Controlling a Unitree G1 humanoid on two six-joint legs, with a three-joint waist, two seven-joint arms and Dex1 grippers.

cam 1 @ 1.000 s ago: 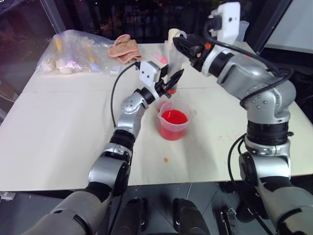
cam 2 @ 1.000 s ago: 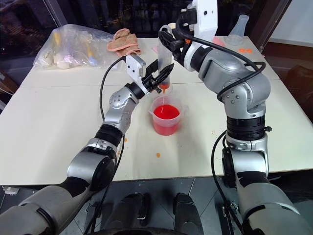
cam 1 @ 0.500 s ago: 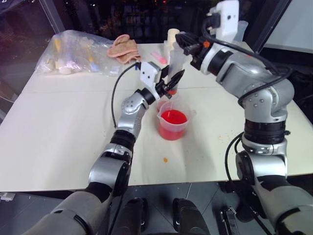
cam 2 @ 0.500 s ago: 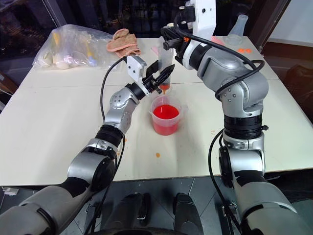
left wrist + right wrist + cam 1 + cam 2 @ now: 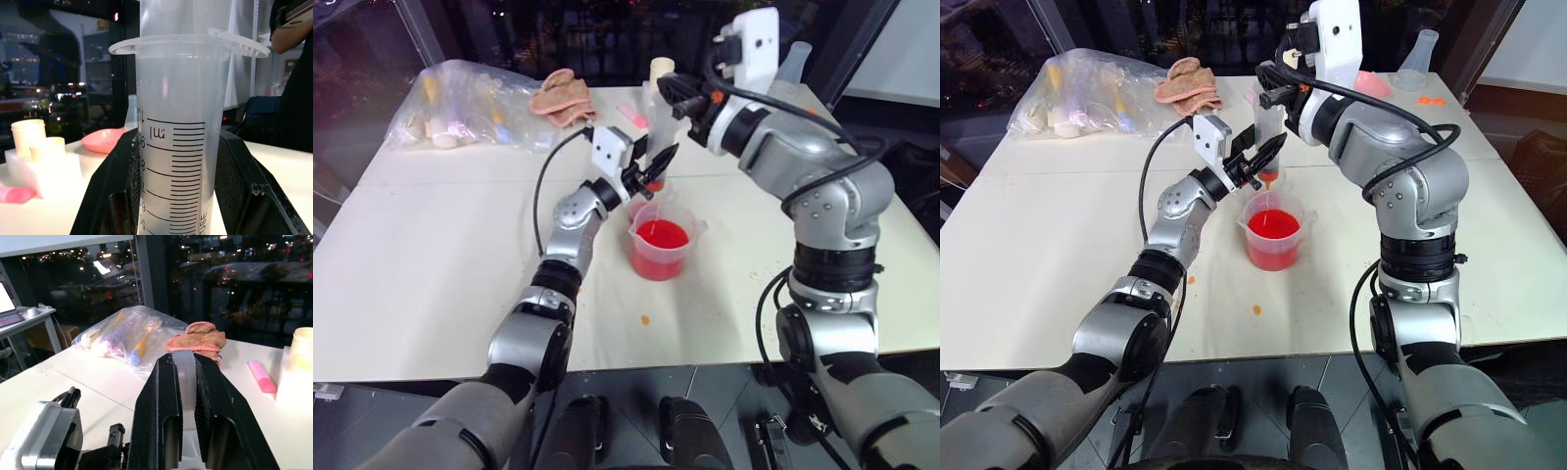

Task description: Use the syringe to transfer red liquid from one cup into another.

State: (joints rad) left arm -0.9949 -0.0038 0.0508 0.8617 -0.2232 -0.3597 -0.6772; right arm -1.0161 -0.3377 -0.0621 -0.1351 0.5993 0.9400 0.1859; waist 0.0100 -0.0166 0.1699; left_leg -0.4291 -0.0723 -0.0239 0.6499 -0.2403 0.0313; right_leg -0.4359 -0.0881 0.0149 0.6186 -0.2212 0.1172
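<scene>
**Currently: Syringe Clamped by Both Claws Above the Cups**

Presently the syringe (image 5: 178, 147) stands upright near the middle of the table (image 5: 431, 274). The left claw (image 5: 654, 166) is closed on the graduated barrel; in the left wrist view both black fingers (image 5: 115, 196) press against the barrel sides, below the flange. The right claw (image 5: 1268, 93) is closed on the pale plunger (image 5: 185, 369) at the top of the syringe; in the right wrist view the plunger sits squeezed between the two fingers.

The orange tip of the syringe points down over the smaller clear cup (image 5: 1271, 178), which stands just behind the spouted beaker (image 5: 661, 245). The beaker holds red liquid (image 5: 661, 235). The two vessels stand just beside each other; whether they touch cannot be told.

Clearances:
- Near edge of the table: wide bare surface on both sides of the beaker, marked by a small orange drop (image 5: 645, 319).
- Far left corner: a clear plastic bag (image 5: 470, 108) of items and a pink cloth (image 5: 563, 96), well apart from the cups.
- Far edge: a pink marker (image 5: 263, 376) and white containers (image 5: 659, 73) behind the right claw.
- Far right corner: a conical flask (image 5: 1418, 54) near the edge.
</scene>
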